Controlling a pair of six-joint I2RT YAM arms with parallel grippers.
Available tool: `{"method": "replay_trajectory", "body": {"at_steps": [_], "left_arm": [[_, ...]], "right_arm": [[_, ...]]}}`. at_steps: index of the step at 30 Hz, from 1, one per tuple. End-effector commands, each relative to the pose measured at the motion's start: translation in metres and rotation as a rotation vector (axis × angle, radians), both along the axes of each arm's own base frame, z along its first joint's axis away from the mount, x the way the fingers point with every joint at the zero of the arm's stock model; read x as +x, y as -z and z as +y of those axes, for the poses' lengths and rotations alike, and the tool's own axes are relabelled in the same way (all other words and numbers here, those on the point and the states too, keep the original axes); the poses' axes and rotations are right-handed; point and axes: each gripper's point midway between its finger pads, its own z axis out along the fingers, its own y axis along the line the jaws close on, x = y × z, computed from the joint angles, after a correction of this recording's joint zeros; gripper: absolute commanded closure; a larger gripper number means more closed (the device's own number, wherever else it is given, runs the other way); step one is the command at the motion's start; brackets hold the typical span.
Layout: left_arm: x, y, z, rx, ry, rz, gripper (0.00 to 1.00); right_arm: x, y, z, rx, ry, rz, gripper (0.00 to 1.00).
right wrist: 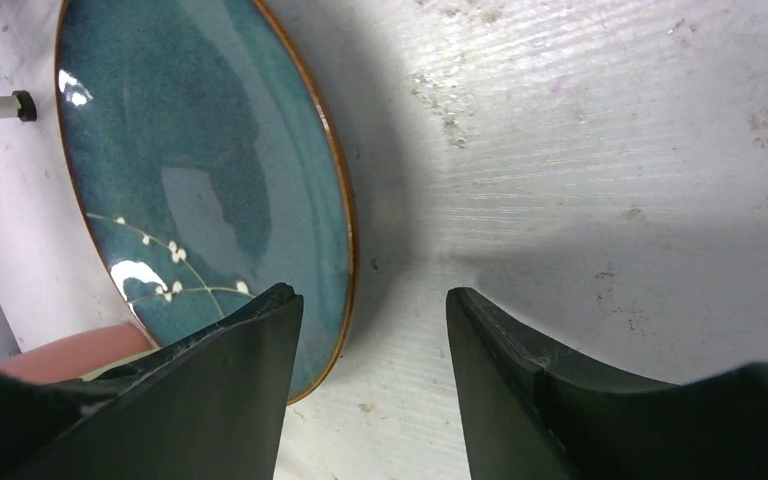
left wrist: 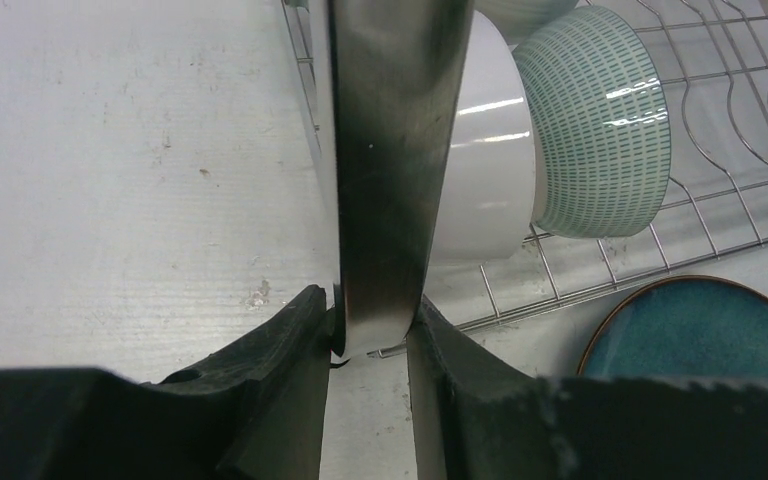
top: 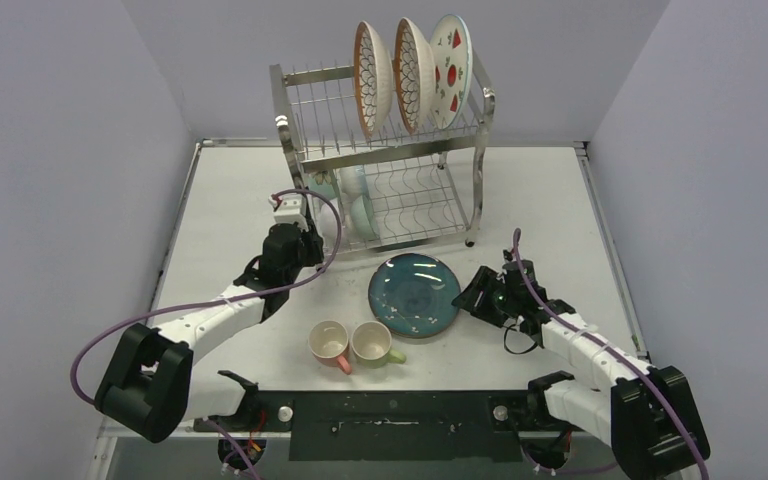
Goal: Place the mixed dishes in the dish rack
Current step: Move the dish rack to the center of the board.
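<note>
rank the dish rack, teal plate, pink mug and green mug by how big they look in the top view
1. dish rack
2. teal plate
3. pink mug and green mug: side by side, they look about the same size, so I won't rank one over the other.

A robotics lab test cell: plain lavender panels (top: 70, 140) enclose a scuffed white table (top: 230, 200), with a left arm (top: 210, 318) and right arm (top: 585, 350) bolted on.

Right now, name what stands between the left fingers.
A shiny steel post of the dish rack fills the gap between the left fingers; the left wrist view shows it.
</note>
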Motion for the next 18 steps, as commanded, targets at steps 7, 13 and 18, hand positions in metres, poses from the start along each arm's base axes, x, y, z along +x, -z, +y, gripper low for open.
{"method": "replay_trajectory", "body": {"at_steps": [7,13,18], "left_arm": [[-0.001,-0.022,-0.062,-0.132,0.238,-0.077,0.93],[-0.011,-0.020,-0.089,-0.128,0.309,-0.074,0.97],[-0.020,-0.017,-0.113,-0.128,0.365,-0.067,0.99]], "right_arm": [[0.023,0.002,0.010,0.160,0.104,-0.047,0.50],[0.021,0.015,0.015,0.223,0.136,-0.024,0.54],[0.015,0.025,0.017,0.260,0.153,-0.004,0.57]]}}
